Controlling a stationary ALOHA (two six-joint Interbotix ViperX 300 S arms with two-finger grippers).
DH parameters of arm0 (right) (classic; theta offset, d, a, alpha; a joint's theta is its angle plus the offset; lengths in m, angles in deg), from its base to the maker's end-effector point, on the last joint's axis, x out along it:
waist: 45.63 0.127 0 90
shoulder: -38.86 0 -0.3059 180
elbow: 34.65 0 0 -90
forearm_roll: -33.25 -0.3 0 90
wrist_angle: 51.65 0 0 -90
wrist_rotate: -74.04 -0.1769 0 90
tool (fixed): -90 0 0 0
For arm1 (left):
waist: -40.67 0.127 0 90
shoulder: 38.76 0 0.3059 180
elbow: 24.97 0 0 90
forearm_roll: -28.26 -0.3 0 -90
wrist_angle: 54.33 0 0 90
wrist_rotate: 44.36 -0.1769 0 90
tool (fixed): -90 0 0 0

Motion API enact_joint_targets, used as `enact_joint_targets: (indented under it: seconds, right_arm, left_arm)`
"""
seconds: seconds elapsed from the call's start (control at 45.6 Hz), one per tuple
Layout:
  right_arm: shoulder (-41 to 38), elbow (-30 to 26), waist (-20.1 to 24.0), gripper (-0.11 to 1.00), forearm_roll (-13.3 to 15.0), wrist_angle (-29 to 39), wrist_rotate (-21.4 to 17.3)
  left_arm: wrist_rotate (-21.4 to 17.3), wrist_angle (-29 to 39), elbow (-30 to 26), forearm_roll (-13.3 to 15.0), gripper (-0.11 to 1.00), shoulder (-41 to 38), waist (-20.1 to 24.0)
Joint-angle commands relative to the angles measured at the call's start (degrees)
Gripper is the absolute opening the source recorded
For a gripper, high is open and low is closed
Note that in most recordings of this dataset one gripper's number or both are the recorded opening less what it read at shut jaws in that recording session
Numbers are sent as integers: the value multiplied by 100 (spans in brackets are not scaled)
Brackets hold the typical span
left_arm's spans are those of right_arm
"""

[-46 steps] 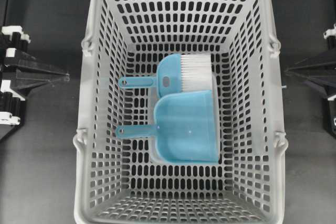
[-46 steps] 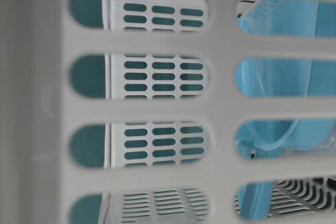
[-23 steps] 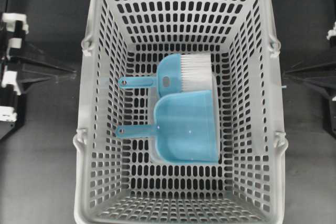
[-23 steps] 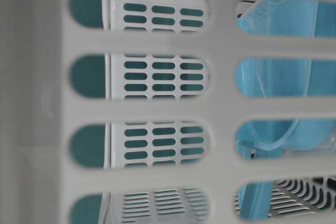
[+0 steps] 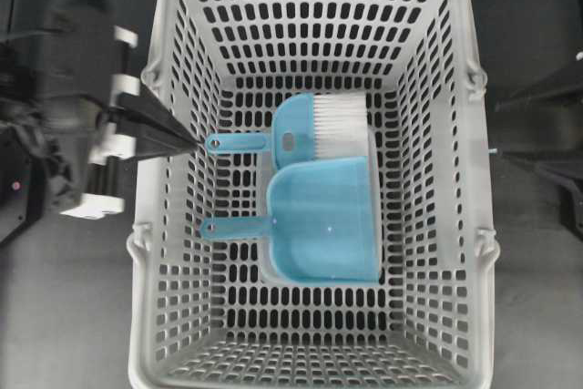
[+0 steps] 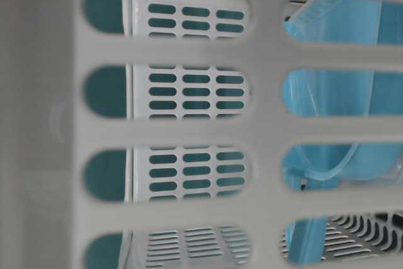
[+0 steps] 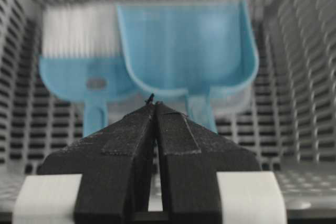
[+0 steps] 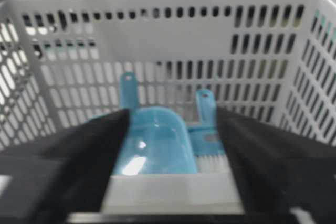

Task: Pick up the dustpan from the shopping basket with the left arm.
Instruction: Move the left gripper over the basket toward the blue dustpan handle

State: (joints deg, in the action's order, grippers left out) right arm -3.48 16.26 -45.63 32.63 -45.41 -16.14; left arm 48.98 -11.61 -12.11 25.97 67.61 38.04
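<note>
The light-blue dustpan (image 5: 326,220) lies flat on the floor of the grey shopping basket (image 5: 150,189), with its thin handle pointing left. My left gripper (image 5: 195,144) is shut and empty. Its tip is over the basket's left wall, close to the brush handle and above and left of the dustpan handle. In the left wrist view the shut left gripper (image 7: 154,103) points at the dustpan (image 7: 189,45) ahead. My right gripper (image 5: 519,134) stands open outside the basket's right wall. From its wrist view the right gripper (image 8: 173,115) frames the dustpan (image 8: 152,145).
A blue hand brush (image 5: 314,129) with white bristles lies just behind the dustpan, handle also to the left. A clear whitish tray edge (image 5: 270,272) shows under the dustpan. The table-level view sees only the slotted basket wall (image 6: 176,133) with blue plastic behind it.
My left arm has swung in from the left edge to the basket's left rim, jaws still shut. The right gripper's fingers have spread open. Dustpan and brush have not moved.
</note>
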Motion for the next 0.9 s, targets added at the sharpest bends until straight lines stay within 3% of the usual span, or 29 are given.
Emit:
enact_joint_targets:
  seconds: [0.0, 0.066, 0.154, 0.373, 0.482, 0.877]
  right_arm:
    - [-18, -149, -9, 74, -18, -18, -9]
    - [-18, -149, 0, 80, -18, -18, -18]
    - [-18, -132, 0, 80, -18, -18, -35]
    - [44, -105, 0, 78, -18, -35, -44]
    - [97, -79, 0, 78, -18, -44, -44]
    - [325, 26, -9, 78, -18, -62, -53]
  left_arm:
    - [-9, 272, -431, -18, 0, -316, -53]
    - [0, 439, -624, -26, 1, -527, -53]
    - [35, 703, -923, -18, 7, -853, -62]
    - [105, 1283, -1564, -26, 67, -1661, -176]
    - [193, 1477, -1784, -18, 88, -2048, -246]
    - [563, 1723, -1925, -18, 90, -3085, -571]
